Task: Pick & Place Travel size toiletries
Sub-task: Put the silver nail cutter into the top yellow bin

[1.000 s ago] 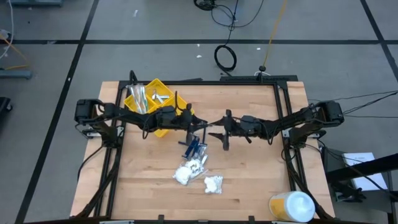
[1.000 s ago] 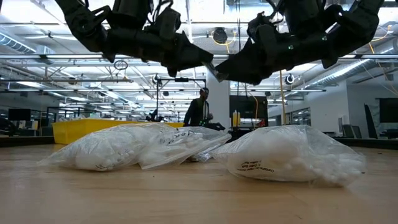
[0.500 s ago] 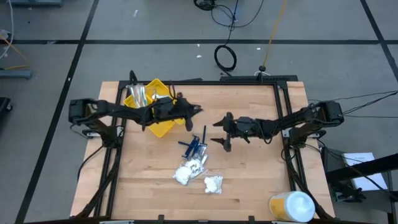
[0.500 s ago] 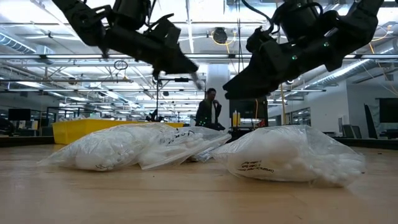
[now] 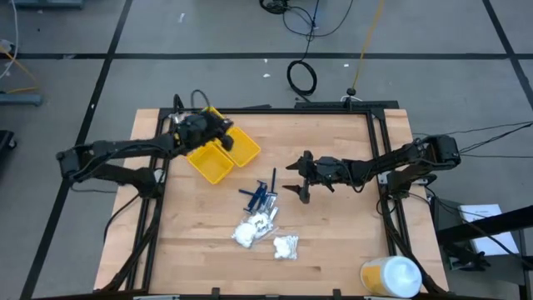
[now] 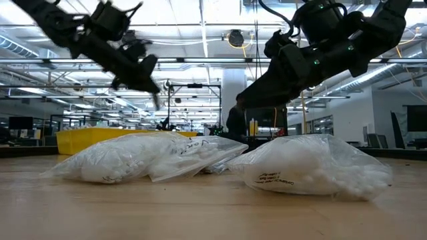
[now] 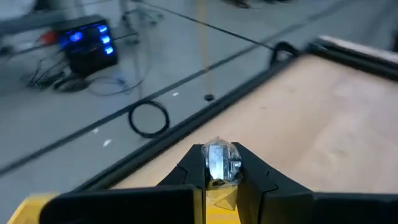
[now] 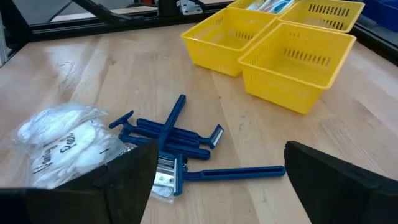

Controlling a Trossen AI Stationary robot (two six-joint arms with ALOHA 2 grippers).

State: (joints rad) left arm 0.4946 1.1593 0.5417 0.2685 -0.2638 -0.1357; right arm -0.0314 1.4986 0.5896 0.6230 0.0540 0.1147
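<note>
My left gripper (image 5: 223,137) hangs over the yellow compartment tray (image 5: 212,165) at the table's far left, shut on a silvery-clear packet (image 7: 218,160). My right gripper (image 5: 300,177) hovers open at mid-table, just right of the pile of slim dark blue sticks (image 5: 261,194) that lie flat on the wood (image 8: 180,134). Two clear bags of white fluffy lumps (image 5: 251,230) (image 5: 286,246) rest on the table nearer the front edge. In the low view these bags (image 6: 113,159) (image 6: 313,167) fill the foreground, with both grippers high above them. My left gripper pinches the silvery-clear packet between its two fingers (image 7: 193,177). One end of the packet (image 7: 219,152) sticks out past the fingertips. The packet is lifted clear, above the tray.
A large white-and-yellow round container (image 5: 391,277) stands at the table's near right corner. The tray's far compartments hold several items (image 8: 273,5). Bare wood lies right of the sticks and along the near left. A black frame (image 5: 333,110) edges the table.
My left gripper has drawn away from the right gripper at mid-table and swung toward the far left edge, ending over the yellow tray with the packet between its fingers. The sticks and bags have stayed where they were.
</note>
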